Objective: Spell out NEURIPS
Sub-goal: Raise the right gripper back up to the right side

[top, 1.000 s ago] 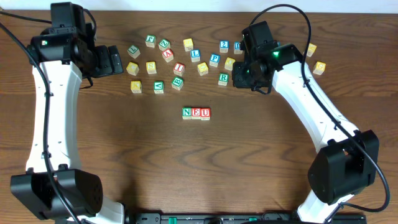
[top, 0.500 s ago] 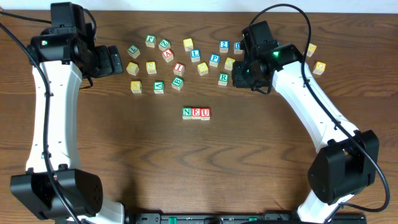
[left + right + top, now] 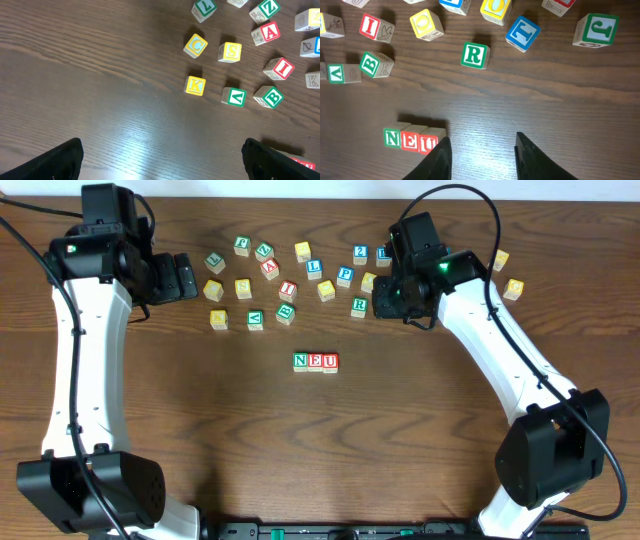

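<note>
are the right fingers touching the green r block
Apart. The right wrist view shows a stretch of bare table between the green R block and the right gripper's fingers.

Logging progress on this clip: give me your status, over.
Left end effector open, empty. Right end effector open, empty, short of R cube. NEU row laid, rest of the word not placed. Nothing crowding R cube.

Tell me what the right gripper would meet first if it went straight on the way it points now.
Most likely the small light-wood cube with a green R, straight ahead of the right gripper. Depth is unclear: it might touch the brown wooden table first.
</note>
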You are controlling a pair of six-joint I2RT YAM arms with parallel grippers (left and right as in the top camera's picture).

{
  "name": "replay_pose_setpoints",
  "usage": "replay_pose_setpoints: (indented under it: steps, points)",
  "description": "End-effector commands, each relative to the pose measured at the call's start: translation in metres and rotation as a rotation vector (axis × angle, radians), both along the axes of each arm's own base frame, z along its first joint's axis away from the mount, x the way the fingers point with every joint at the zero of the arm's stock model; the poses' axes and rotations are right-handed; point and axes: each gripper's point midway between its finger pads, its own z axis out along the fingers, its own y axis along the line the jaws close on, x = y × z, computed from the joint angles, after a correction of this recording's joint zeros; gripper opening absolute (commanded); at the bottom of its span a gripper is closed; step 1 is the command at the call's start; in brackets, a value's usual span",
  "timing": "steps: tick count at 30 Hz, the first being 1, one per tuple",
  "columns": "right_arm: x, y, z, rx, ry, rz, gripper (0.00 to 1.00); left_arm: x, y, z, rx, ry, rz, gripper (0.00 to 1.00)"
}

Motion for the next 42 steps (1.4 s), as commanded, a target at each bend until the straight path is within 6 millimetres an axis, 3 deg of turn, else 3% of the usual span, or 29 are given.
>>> replay_pose_setpoints:
  steps: [1, 7, 11, 14, 24, 29, 36, 39, 42]
  points:
    - [0.004, -0.003, 0.018, 0.007, -0.046, -0.004, 0.42, -0.001, 0.004, 0.007, 0.018, -0.014, -0.003, 1.00]
    - [0.007, -0.001, 0.020, 0.012, -0.060, -0.004, 0.53, -0.001, 0.004, 0.007, 0.018, -0.014, -0.003, 1.00]
    - [0.007, 0.004, 0.021, 0.022, -0.068, 0.008, 0.55, -0.001, 0.004, 0.007, 0.018, -0.014, -0.003, 1.00]
    - [0.005, 0.007, 0.021, 0.015, -0.067, 0.020, 0.64, -0.001, 0.004, 0.007, 0.018, -0.014, -0.003, 1.00]
    - [0.002, 0.010, 0.020, 0.004, -0.062, 0.024, 0.56, -0.001, 0.004, 0.007, 0.018, -0.014, -0.003, 1.00]
    - [0.005, 0.010, 0.034, -0.002, -0.086, 0.037, 0.56, -0.001, 0.004, 0.007, 0.018, -0.014, -0.003, 1.00]
    - [0.025, 0.011, 0.081, -0.037, -0.180, 0.077, 0.57, -0.001, 0.004, 0.007, 0.018, -0.014, -0.003, 1.00]
    - [0.037, 0.016, 0.086, -0.041, -0.195, 0.094, 0.57, -0.001, 0.004, 0.007, 0.018, -0.014, -0.003, 1.00]
    - [0.048, 0.025, 0.078, -0.040, -0.190, 0.109, 0.56, -0.001, 0.004, 0.007, 0.018, -0.014, -0.003, 1.00]
